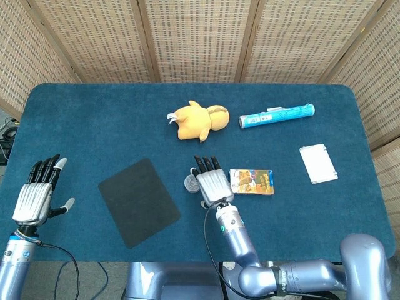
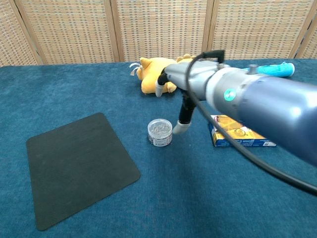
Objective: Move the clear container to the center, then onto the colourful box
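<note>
The left hand (image 1: 36,197) hovers at the near counter (image 1: 75,112) edge, well apart from the jar, fingers spread and holding nothing. Beyond it a dark mat (image 2: 74,166) lies flat beside the jar. The clear jar (image 2: 160,132) stands upright on the cloth. The right hand (image 1: 212,181) hangs just at the jar's right side, fingers extended and apart, its thumb tip (image 2: 179,128) beside the jar wall; no grip is closed yet. To do this well, I judge the hand should lower squarely, close on opposite walls below the lid, and lift straight. The colourful box (image 1: 253,182) lies to the right of the jar. Farther off lie a yellow plush toy (image 1: 199,120) and a blue tube (image 1: 277,115).
</note>
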Tool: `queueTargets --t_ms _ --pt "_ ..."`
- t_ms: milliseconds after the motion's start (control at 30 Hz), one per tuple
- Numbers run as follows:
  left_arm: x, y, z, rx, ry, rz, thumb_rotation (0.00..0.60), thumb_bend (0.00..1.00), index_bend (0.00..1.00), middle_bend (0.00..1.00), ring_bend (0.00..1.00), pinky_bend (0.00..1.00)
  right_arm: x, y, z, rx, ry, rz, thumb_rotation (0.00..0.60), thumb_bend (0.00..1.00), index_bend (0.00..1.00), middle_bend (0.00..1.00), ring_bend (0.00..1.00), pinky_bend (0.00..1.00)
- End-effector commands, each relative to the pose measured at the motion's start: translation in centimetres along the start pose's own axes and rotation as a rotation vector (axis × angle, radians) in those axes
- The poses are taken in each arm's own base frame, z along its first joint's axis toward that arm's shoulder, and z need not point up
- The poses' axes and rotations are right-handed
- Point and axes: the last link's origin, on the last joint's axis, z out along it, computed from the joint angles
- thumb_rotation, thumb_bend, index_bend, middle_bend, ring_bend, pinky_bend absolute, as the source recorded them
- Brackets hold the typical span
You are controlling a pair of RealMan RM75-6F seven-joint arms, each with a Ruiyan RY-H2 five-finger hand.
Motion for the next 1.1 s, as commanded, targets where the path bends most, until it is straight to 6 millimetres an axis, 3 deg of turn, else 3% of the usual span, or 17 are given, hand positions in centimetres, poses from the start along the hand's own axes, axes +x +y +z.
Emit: queueTargets --t_ms 33,567,1100 --pt "-0.1 -0.2 0.2 0.005 -0.007 -0.005 0.600 0.26 0.00 0.00 0.00 0.00 -0.1 -0.9 1.1 -0.008 -0.011 -0.012 0.600 0.00 0.25 0.00 0.00 0.00" --pt "-0.3 -0.9 0.8 0.030 -0.028 -0.012 0.600 0.26 0.00 0.00 0.00 0.00 -2.2 -1.4 3.8 -0.037 -0.070 -0.041 0.600 0.00 0.25 0.00 0.00 0.00" --pt "-0.4 -1.3 1.1 0.042 -0.044 -0.016 0.600 0.26 0.00 0.00 0.00 0.00 -3.9 -1.9 5.1 -0.044 -0.101 -0.061 0.600 0.00 0.25 0.00 0.00 0.00"
